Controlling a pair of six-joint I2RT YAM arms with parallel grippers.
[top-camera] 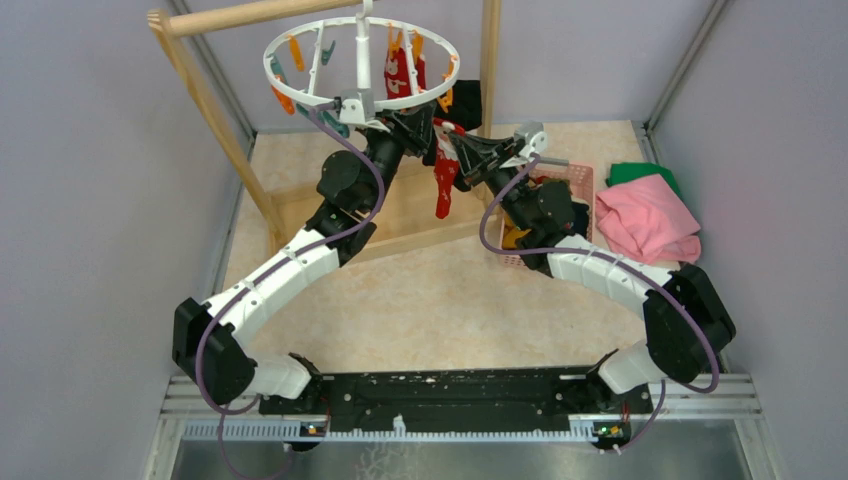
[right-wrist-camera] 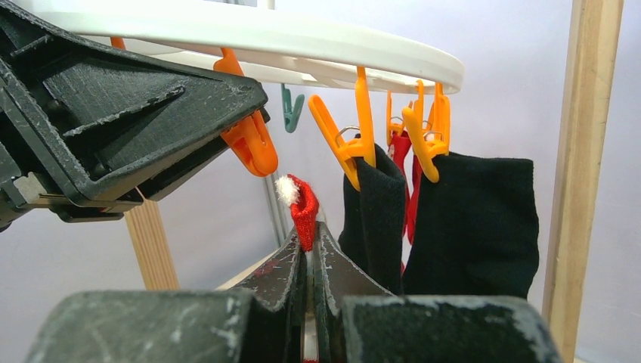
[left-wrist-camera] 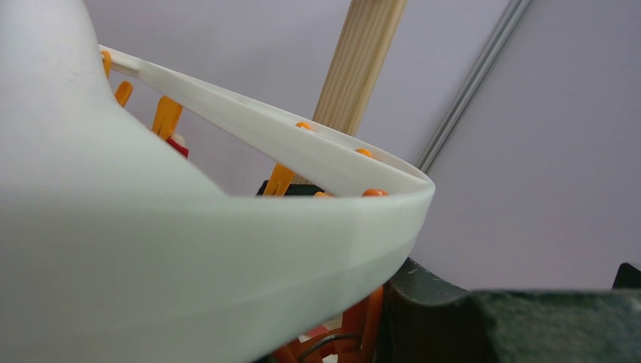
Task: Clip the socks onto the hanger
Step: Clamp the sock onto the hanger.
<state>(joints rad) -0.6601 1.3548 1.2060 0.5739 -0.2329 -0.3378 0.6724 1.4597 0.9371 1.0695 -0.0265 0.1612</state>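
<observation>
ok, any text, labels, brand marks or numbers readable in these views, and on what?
No readable text, label, brand or number in any view.
hanger: plain white, no marking visible.
orange clips, black socks, red sock in the right claw: no lettering.
base rail: only white specks, too small to read as anything.

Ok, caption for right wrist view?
Right gripper holds red sock beneath orange clip pinched by left gripper; black socks hang clipped.
</observation>
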